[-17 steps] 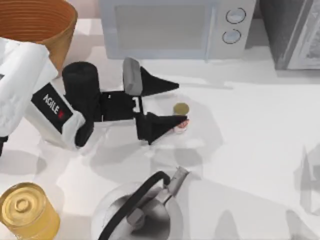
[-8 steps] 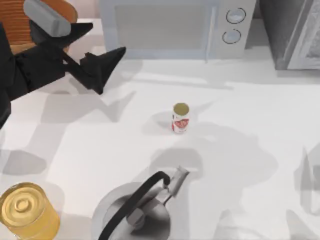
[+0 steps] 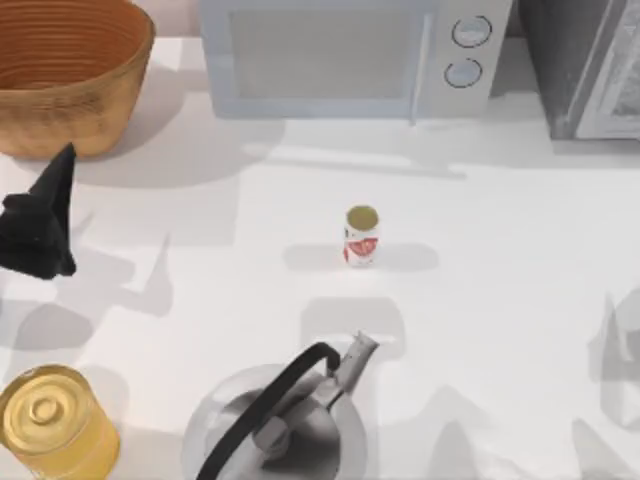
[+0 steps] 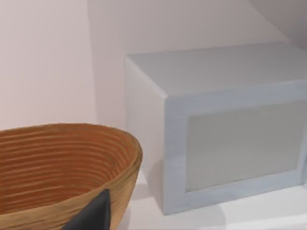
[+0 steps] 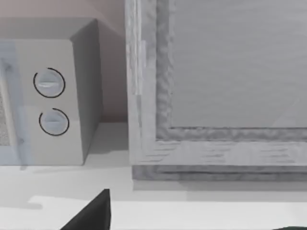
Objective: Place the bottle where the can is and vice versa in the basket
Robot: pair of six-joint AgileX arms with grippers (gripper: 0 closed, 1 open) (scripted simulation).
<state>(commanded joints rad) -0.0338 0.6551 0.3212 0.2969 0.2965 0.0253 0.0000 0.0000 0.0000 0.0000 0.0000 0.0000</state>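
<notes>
The bottle (image 3: 361, 237), small and white with a red label and a gold cap, stands upright in the middle of the table. A yellow can (image 3: 50, 425) stands at the front left corner. At the back left sits the orange-brown woven basket (image 3: 70, 75), with nothing showing inside it. My left gripper (image 3: 40, 225) is at the left edge, in front of the basket and far from the bottle, open and holding nothing. The left wrist view shows the basket (image 4: 57, 163) close by. My right gripper (image 5: 192, 226) is open, with one dark fingertip (image 5: 93, 213) in view.
A white microwave (image 3: 340, 55) stands along the back, and a grey cabinet (image 3: 590, 65) fills the back right corner. A metal kettle (image 3: 285, 425) with a black handle sits at the front, just in front of the bottle.
My left gripper was open around the bottle, then drew away toward the basket and now sits at the left edge. The bottle has stayed in place.
</notes>
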